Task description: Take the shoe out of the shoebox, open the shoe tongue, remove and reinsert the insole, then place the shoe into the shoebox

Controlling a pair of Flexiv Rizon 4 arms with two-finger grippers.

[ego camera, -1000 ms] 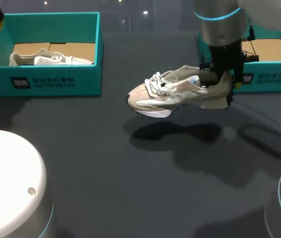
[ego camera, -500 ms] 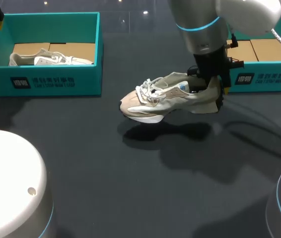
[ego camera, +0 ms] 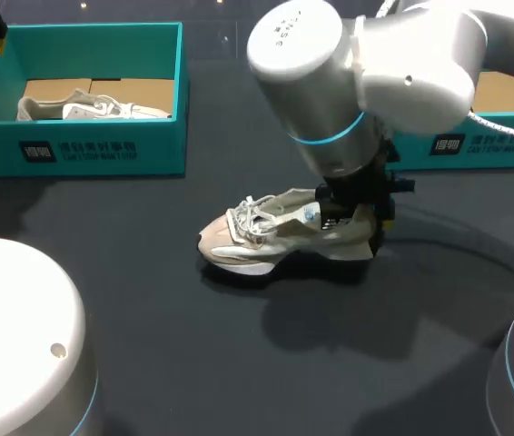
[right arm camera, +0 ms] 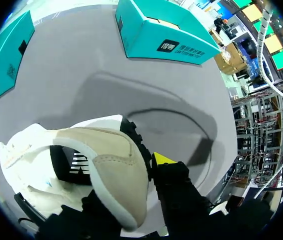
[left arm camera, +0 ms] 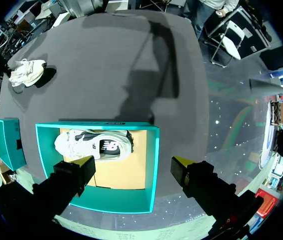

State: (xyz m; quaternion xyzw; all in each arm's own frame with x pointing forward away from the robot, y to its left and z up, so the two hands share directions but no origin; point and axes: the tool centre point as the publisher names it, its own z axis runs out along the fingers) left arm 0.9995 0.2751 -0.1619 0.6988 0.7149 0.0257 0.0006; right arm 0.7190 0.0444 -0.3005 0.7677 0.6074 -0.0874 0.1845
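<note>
A beige and white shoe (ego camera: 280, 238) sits sole down near the middle of the dark table (ego camera: 148, 309), a little toward the right edge and well apart from both teal boxes; its sole is at the surface or just off it, and I cannot tell which. My right gripper (ego camera: 359, 221) is clamped on the heel collar from above; in the right wrist view one yellow-tipped finger (right arm camera: 163, 159) presses the outside of the heel, and the other appears to be inside the shoe. My left gripper (left arm camera: 131, 166) hangs spread wide and holding nothing over the left shoebox (ego camera: 84, 154) at the far left corner, which holds a second shoe (ego camera: 93, 107); the right shoebox (ego camera: 475, 143) stands at the far right edge.

What could go wrong, as I judge it: letting go while the heel is not fully down could make the shoe rock or roll onto its side; lifting away with a finger caught inside the collar could drag the shoe along; pressing lower could crush the soft heel.

The toe points toward the table's left edge, the heel toward the right edge; the long axis runs roughly parallel to the far edge, with the toe angled slightly toward the near edge.
</note>
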